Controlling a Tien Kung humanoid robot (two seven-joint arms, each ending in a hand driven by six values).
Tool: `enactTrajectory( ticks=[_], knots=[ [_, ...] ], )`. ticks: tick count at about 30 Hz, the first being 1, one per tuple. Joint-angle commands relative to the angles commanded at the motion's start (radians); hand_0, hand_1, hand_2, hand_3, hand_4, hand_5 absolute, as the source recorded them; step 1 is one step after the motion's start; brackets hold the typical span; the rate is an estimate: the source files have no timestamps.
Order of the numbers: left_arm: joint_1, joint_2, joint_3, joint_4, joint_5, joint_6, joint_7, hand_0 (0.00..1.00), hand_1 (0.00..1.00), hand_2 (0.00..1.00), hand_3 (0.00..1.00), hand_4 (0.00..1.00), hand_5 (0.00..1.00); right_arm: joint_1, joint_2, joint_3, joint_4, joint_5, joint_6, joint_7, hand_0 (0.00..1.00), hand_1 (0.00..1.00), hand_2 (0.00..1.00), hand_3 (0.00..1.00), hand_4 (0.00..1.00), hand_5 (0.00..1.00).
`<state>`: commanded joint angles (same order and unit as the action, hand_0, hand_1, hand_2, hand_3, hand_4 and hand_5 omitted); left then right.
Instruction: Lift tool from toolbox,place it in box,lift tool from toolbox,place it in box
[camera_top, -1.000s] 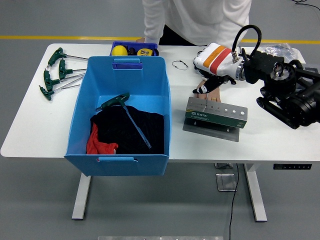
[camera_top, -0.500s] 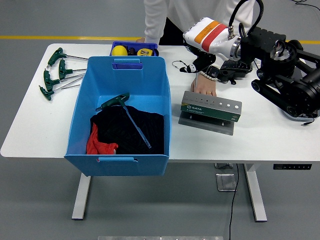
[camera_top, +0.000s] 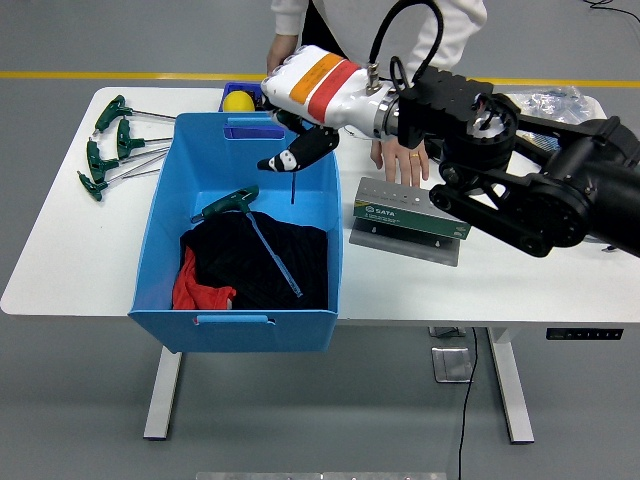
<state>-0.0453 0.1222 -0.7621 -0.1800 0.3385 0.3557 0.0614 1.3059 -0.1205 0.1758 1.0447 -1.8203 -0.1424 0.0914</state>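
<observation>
The right hand (camera_top: 292, 152) hangs over the far part of the blue box (camera_top: 160, 250), its black fingers (camera_top: 278, 160) curled around a thin tool (camera_top: 294, 186) whose slim shaft points straight down into the box without touching anything. Under it, inside the box, a green T-handle wrench (camera_top: 240, 205) lies across a black cloth (camera_top: 260, 262), with a red cloth (camera_top: 190, 290) in the near left corner.

The white and orange forearm (camera_top: 320, 85) crosses above the box's far right rim, and the bulky black arm (camera_top: 520, 190) behind it covers much of the bench's right half. Just right of the box stands the grey and green toolbox (camera_top: 405, 212), a holder block with a row of holes, on a metal plate (camera_top: 405, 245). A person's hand (camera_top: 400, 160) rests flat on the bench (camera_top: 60, 250) right behind the toolbox; the person's other hand (camera_top: 277, 50) is at the far edge near a small blue tray (camera_top: 232, 92) holding a yellow ball (camera_top: 238, 101).

At the far left corner lie several green T-handle wrenches (camera_top: 108, 145). A clear bag (camera_top: 550, 100) sits at the far right corner. The bench is white on grey legs; the floor is grey with a yellow line (camera_top: 120, 75) along the far side.
</observation>
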Motion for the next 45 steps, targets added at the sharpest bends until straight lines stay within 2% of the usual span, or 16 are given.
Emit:
enactTrajectory(
  ticks=[1, 2, 7, 8, 13, 14, 18, 20, 27, 31, 32, 37, 38, 42, 45],
  knots=[
    [-0.001, 0.0, 0.003, 0.0, -0.003, 0.0, -0.001, 0.459, 0.442, 0.483, 0.755, 0.824, 0.776, 0.002, 0.01, -0.018, 0.001, -0.004, 0.011, -0.006, 0.002, 0.002, 0.108, 0.153, 0.872, 0.64],
    [-0.001, 0.001, 0.006, 0.0, -0.006, 0.0, -0.002, 0.453, 0.442, 0.481, 0.755, 0.824, 0.777, 0.004, 0.02, -0.032, 0.002, -0.006, 0.022, -0.012, 0.239, 0.284, 0.411, 0.476, 0.901, 0.632],
    [-0.004, 0.002, 0.011, 0.0, -0.01, 0.0, -0.003, 0.453, 0.442, 0.481, 0.755, 0.824, 0.777, 0.001, 0.047, -0.078, 0.006, -0.011, 0.083, -0.031, 0.239, 0.284, 0.411, 0.476, 0.901, 0.632],
    [-0.005, 0.002, 0.008, 0.0, -0.008, 0.001, -0.003, 0.453, 0.438, 0.478, 0.756, 0.824, 0.776, 0.0, 0.051, -0.086, 0.004, -0.016, 0.075, -0.033, 0.569, 0.63, 0.768, 0.924, 0.921, 0.616],
    [-0.004, 0.002, 0.008, 0.0, -0.011, 0.002, -0.004, 0.453, 0.438, 0.478, 0.756, 0.824, 0.776, -0.008, 0.057, -0.092, -0.014, -0.032, 0.039, -0.03, 0.569, 0.63, 0.768, 0.924, 0.921, 0.616],
    [-0.004, 0.002, 0.009, 0.0, -0.013, 0.002, -0.004, 0.449, 0.438, 0.476, 0.755, 0.824, 0.778, -0.009, 0.059, -0.092, -0.019, -0.036, 0.032, -0.03, 0.707, 0.722, 0.892, 0.998, 0.928, 0.602],
    [-0.003, 0.001, 0.013, 0.0, -0.018, 0.003, -0.003, 0.449, 0.438, 0.476, 0.755, 0.824, 0.778, -0.014, 0.057, -0.088, -0.033, -0.051, 0.001, -0.029, 0.707, 0.722, 0.892, 0.998, 0.928, 0.602],
    [-0.002, 0.0, 0.014, 0.0, -0.02, 0.002, -0.003, 0.449, 0.437, 0.473, 0.755, 0.824, 0.778, -0.018, 0.053, -0.088, -0.038, -0.057, 0.001, -0.029, 0.732, 0.748, 0.928, 0.998, 0.933, 0.597],
    [0.0, -0.003, 0.012, 0.0, -0.02, 0.002, -0.002, 0.448, 0.436, 0.473, 0.755, 0.824, 0.778, -0.058, 0.026, -0.075, -0.044, -0.066, 0.041, -0.036, 0.749, 0.758, 0.93, 0.998, 0.948, 0.621],
    [0.001, -0.006, 0.01, 0.0, -0.023, 0.003, -0.003, 0.448, 0.436, 0.473, 0.755, 0.824, 0.778, -0.115, -0.02, -0.041, -0.046, -0.074, 0.055, -0.033, 0.749, 0.758, 0.93, 0.998, 0.948, 0.621],
    [0.002, -0.007, 0.008, 0.0, -0.022, 0.003, -0.003, 0.447, 0.436, 0.471, 0.756, 0.824, 0.777, -0.132, -0.033, -0.026, -0.047, -0.073, 0.051, -0.029, 0.763, 0.772, 0.919, 0.963, 0.964, 0.622],
    [0.004, -0.011, 0.006, 0.0, -0.022, 0.002, -0.002, 0.447, 0.436, 0.471, 0.756, 0.824, 0.777, -0.202, -0.099, 0.077, -0.063, -0.045, 0.027, -0.001, 0.763, 0.772, 0.919, 0.963, 0.964, 0.622],
    [0.004, -0.012, 0.004, 0.0, -0.019, 0.001, -0.002, 0.446, 0.435, 0.47, 0.756, 0.824, 0.778, -0.216, -0.119, 0.105, -0.069, -0.033, 0.017, 0.007, 0.764, 0.764, 0.88, 0.912, 0.97, 0.613],
    [0.005, -0.013, 0.0, 0.0, -0.015, 0.0, -0.001, 0.446, 0.435, 0.47, 0.756, 0.824, 0.778, -0.257, -0.177, 0.193, -0.078, 0.029, 0.007, 0.027, 0.764, 0.764, 0.88, 0.912, 0.97, 0.613],
    [0.004, -0.014, 0.001, 0.0, -0.016, 0.001, -0.001, 0.449, 0.435, 0.471, 0.756, 0.824, 0.778, -0.318, -0.241, 0.288, -0.075, 0.133, 0.007, 0.049, 0.764, 0.763, 0.868, 0.889, 0.984, 0.629]
  ],
)
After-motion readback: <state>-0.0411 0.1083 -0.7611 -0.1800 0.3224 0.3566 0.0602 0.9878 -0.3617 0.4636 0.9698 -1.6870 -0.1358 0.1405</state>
